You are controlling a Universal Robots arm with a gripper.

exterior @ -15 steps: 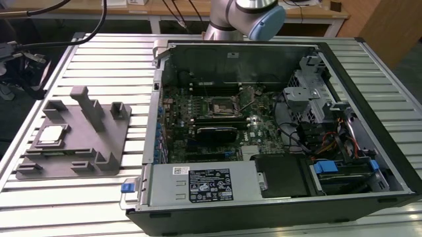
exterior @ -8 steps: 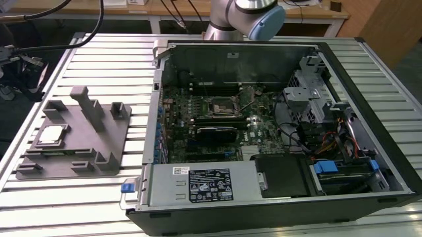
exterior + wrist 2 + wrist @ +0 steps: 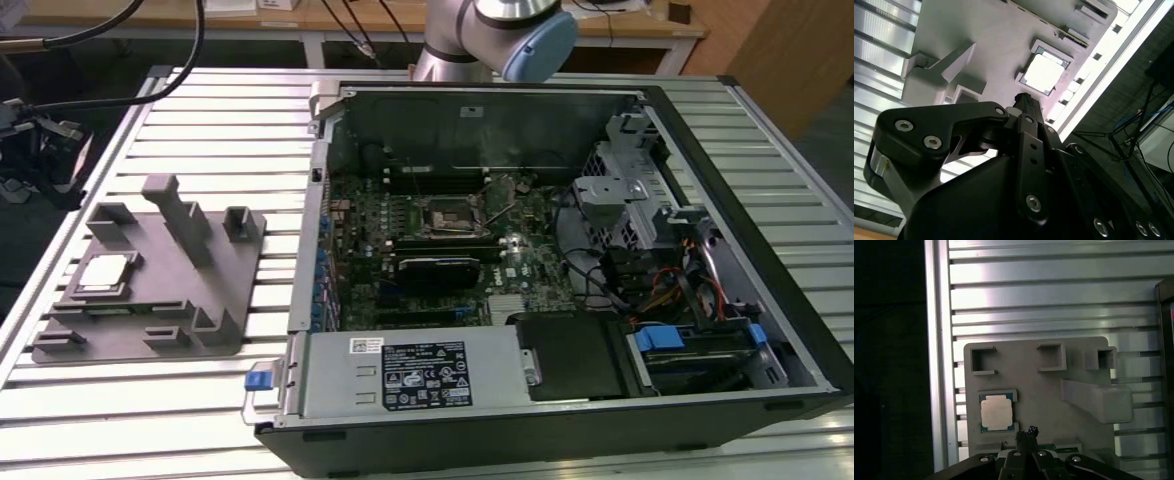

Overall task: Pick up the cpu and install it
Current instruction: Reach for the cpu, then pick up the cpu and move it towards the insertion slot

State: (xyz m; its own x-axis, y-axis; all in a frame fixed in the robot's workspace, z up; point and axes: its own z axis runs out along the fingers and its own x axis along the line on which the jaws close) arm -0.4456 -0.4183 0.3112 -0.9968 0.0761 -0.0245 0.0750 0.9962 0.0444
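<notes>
The cpu (image 3: 996, 412) lies flat in a shallow square pocket of the grey fixture (image 3: 1054, 385), with its silver top facing up. Both wrist views show the gripper (image 3: 1029, 432) close to the chip. Its two fingers are pressed together with nothing between them, and the tips hang over the bare fixture plate just beside the cpu, not touching it.

The exterior view gives the wider room. There the fixture stands on the slatted metal table (image 3: 227, 130) at the exterior view's left, well apart from the open computer case (image 3: 747, 200). Inside the case the black socket (image 3: 445, 214) sits on the motherboard. The arm (image 3: 487, 35) rises behind the case.
</notes>
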